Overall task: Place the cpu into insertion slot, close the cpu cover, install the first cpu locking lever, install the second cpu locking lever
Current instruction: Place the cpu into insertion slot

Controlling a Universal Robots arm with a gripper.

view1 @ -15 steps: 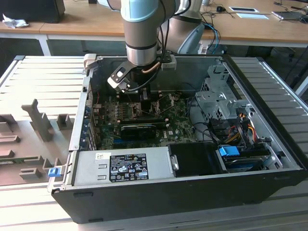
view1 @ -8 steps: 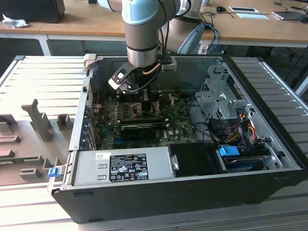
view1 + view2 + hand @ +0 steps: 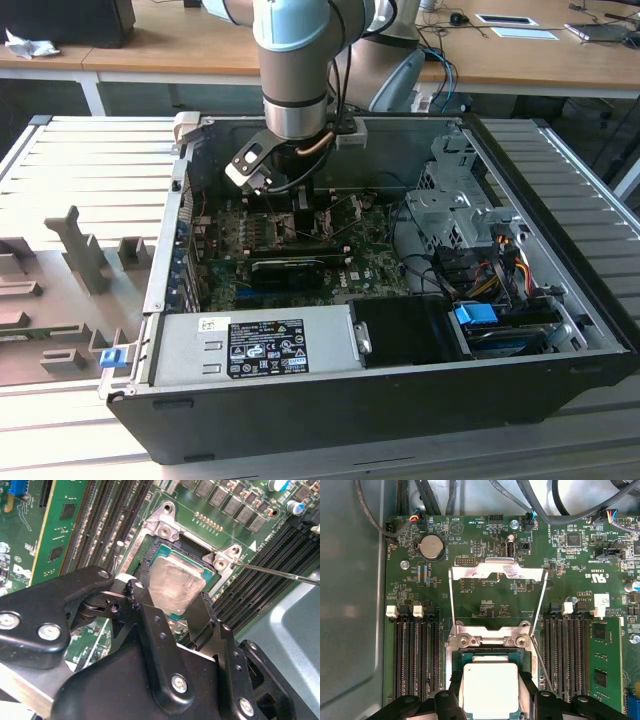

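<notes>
Grey slatted table (image 3: pixel 60 150), desks behind. At the exterior view's left, grey fixture blocks (image 3: pixel 85 255); centre, open PC case (image 3: pixel 400 400) with the arm (image 3: pixel 293 60) reaching down into it; right, drive cage (image 3: pixel 450 210) and loose cables. In the wrist views, the cpu (image 3: pixel 490 687) sits at the insertion slot (image 3: pixel 175 544), can't tell if fully seated. 2 banks of memory slots (image 3: pixel 415 655) flank it, thin lever rod (image 3: pixel 275 573) just beside. The cpu cover (image 3: pixel 495 571) stands open, off the socket. Gripper (image 3: pixel 170 597) fingers open around 2 opposite cpu edges.
</notes>
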